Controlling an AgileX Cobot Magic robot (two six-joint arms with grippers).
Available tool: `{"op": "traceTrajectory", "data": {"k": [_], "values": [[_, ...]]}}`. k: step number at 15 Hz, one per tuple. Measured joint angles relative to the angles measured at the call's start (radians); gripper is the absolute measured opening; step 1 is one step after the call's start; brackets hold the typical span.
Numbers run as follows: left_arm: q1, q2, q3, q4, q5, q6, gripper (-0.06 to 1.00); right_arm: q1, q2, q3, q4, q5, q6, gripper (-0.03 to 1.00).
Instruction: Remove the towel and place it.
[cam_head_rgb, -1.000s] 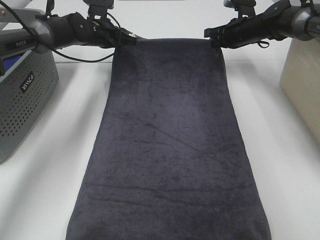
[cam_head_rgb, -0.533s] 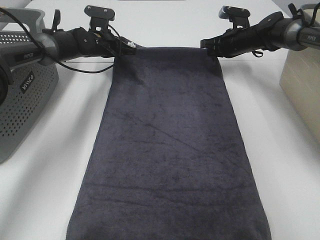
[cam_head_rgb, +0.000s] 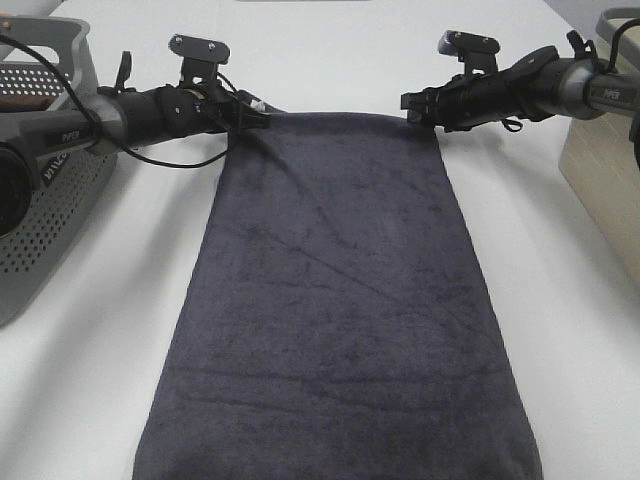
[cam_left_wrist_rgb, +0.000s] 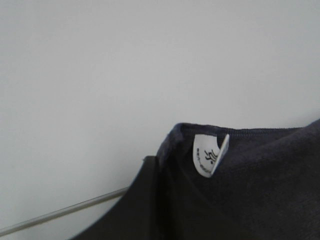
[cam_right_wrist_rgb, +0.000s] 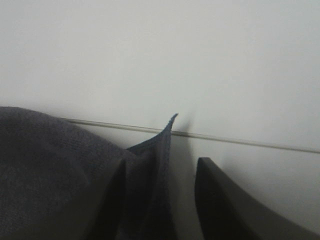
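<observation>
both arms reach inward, low, grippers at the towel (cam_head_rgb: 340, 300) far corners.

white table (cam_head_rgb: 560, 330) here, plain matte top, pretty bright under the lights. most of the middle is covered by the towel (cam_head_rgb: 335, 300), a long dark charcoal terry cloth spread flat, running from near the far side right down past the near edge of the overhead view. a few soft creases across it, otherwise smooth. on the left sits a grey perforated basket (cam_head_rgb: 45, 215), well apart from the towel with bare table between them. on the right edge there's a beige box-like thing (cam_head_rgb: 600, 160), only partly in view, also apart from the towel. in the left wrist view a small white tag (cam_left_wrist_rgb: 210, 155) shows at the towel's corner.
</observation>
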Motion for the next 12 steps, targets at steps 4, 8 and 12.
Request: {"op": "traceTrajectory", "data": {"k": [4,8,12], "values": [[0.0,0.011,0.0,0.002,-0.051,0.0,0.08,0.0,0.0,0.0,0.088,-0.059,-0.011,0.52],[0.0,0.012,0.0,0.002,-0.059,-0.018,0.48,0.001,0.002,0.0,0.125,-0.106,-0.072,0.51],[0.0,0.012,0.0,0.002,-0.059,-0.06,0.53,0.039,0.009,0.0,0.153,-0.165,-0.178,0.46]]}}
